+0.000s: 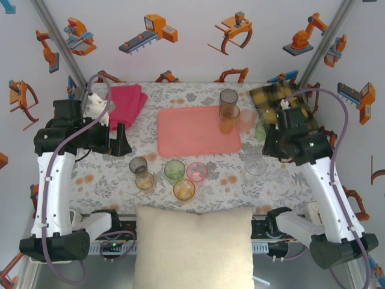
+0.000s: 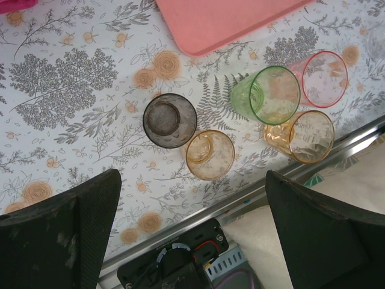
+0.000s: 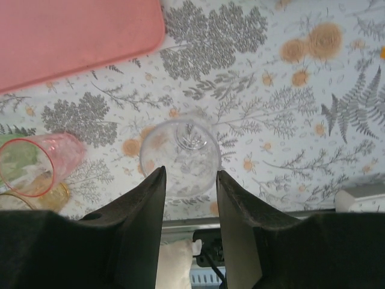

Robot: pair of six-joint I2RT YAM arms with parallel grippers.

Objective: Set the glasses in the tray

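The salmon-pink tray (image 1: 186,135) lay flat mid-table, with a tall smoky glass (image 1: 228,99) and an amber glass (image 1: 228,124) upright at its right end. In front of it stood a cluster: a grey tumbler (image 1: 138,164), an amber tumbler (image 1: 145,181), a green tumbler (image 1: 175,170), a pink tumbler (image 1: 197,171) and a second amber tumbler (image 1: 184,189). A clear glass (image 1: 255,164) stood apart to their right.

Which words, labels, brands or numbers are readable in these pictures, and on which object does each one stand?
No text can be read.
Black part below the table edge: a curved white marking, too small and blurred to read.
Wall stickers: drawings of robots, no letters legible.
Tray: plain, no print visible.
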